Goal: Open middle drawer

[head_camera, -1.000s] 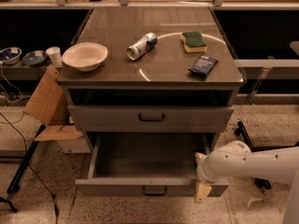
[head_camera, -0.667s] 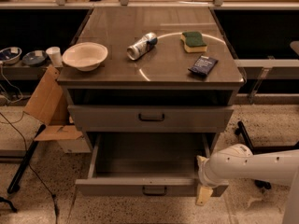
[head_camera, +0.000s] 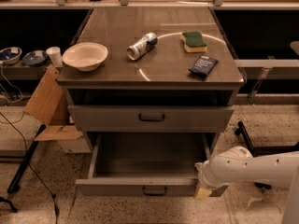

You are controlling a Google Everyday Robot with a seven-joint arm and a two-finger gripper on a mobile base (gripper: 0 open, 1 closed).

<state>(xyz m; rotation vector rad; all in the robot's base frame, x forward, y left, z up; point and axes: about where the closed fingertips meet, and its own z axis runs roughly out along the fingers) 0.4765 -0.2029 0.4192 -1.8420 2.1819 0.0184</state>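
Cream tool (head_camera: 203,191) sits at the near right corner of the middle drawer (head_camera: 117,188); whether it is spread or pressed together I cannot tell. That drawer stands pulled out below 1 closed drawer (head_camera: 107,118). The desk (head_camera: 117,27) above carries 1 bowl (head_camera: 85,56) and 1 can (head_camera: 142,45).

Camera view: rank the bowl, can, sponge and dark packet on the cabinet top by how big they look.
1. Bowl, clearly largest.
2-4. Can, sponge, dark packet: near alike, no sure order.
The gripper sits at the open drawer's right front corner.
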